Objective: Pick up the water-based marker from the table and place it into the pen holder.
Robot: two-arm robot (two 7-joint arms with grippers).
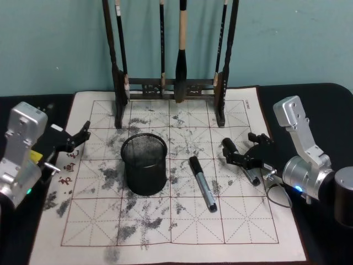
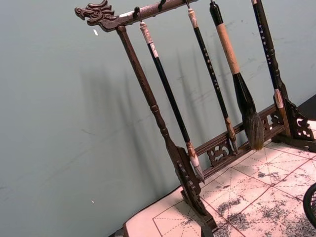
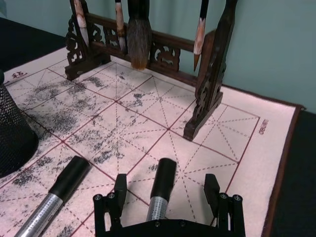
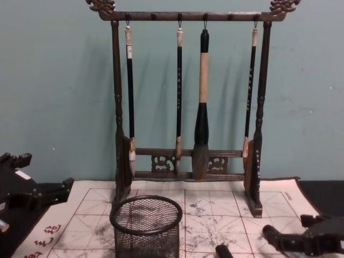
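Two markers with black caps and silver barrels lie on the red-gridded mat (image 1: 182,232). One marker (image 1: 202,184) rests in the middle, just right of the black mesh pen holder (image 1: 144,164). The other marker (image 1: 241,162) lies farther right, cap pointing toward the brush rack. My right gripper (image 1: 246,158) is down at the mat and open. In the right wrist view its fingers (image 3: 120,190) straddle this marker (image 3: 160,190) with a gap on each side. My left gripper (image 1: 77,141) hovers open at the mat's left edge, away from both markers.
A tall dark wooden brush rack (image 1: 171,88) with several hanging brushes stands along the back of the mat, behind the pen holder (image 4: 146,226). Dark table (image 1: 325,105) shows beyond the mat on both sides. A teal wall closes the back.
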